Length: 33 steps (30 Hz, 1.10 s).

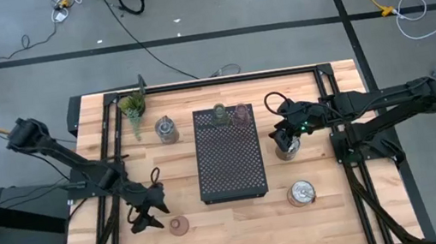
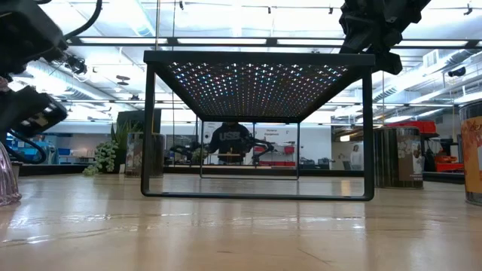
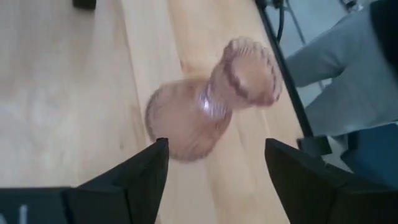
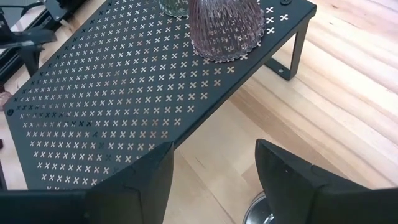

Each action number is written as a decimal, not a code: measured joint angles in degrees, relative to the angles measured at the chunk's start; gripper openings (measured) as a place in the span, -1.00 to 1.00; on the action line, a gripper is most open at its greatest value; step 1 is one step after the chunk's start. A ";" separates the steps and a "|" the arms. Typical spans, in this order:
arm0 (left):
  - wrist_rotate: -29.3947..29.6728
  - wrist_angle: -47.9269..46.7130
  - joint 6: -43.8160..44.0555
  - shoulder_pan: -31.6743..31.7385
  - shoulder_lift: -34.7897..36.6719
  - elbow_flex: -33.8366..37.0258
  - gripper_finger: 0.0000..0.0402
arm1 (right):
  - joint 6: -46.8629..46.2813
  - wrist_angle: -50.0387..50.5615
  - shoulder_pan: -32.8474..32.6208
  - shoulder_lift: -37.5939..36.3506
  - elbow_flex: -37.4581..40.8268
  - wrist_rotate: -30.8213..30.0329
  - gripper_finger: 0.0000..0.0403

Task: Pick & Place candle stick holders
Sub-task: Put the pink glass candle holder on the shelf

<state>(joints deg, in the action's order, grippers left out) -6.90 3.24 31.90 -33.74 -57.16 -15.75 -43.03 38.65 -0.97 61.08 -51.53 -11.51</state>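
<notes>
Left gripper [image 1: 153, 218] sits low over the table [image 1: 328, 218] at its front-left part, jaws open w/ a clear gap, nothing between them. Just beside it on the wood stands a small pinkish-brown holder [image 1: 179, 225], upright. In the left wrist view the same holder [image 3: 208, 99] is just past the jaw tips, free of both fingers [image 3: 140, 177], ribbed cup on top, wide round base on the table.

Right gripper [image 1: 283, 138] is at the right side of the black perforated tray [image 1: 232, 172], directly over a metal can standing on the table next to the tray. Jaws open; right wrist view shows both fingers [image 4: 143, 180] apart, w/ only the can's rim at the picture's lower edge, so can't tell if they touch it.

On the tray's far end: pale green holder [image 1: 221, 113] and second pinkish-brown holder [image 1: 241, 115], side by side, upright. Right wrist view shows that pink one [image 4: 225, 28] standing on the tray [image 4: 112, 106] near its corner.

Other cans: one [image 1: 166, 130] left of the tray, near the back, one [image 1: 301, 193] front-right, well apart from the tray. Potted plant [image 1: 132, 106] at back-left corner.

Low view: tray [image 2: 260, 83] seen from table level, person in the room far behind.
</notes>
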 joint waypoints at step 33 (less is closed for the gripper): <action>16.25 24.14 -2.61 -5.77 -15.99 0.00 0.35 | 0.44 -0.22 0.02 0.00 0.00 -2.61 0.12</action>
<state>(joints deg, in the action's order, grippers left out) 9.35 27.38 29.29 -39.51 -73.15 -15.75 -42.59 38.44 -0.95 61.08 -51.53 -14.12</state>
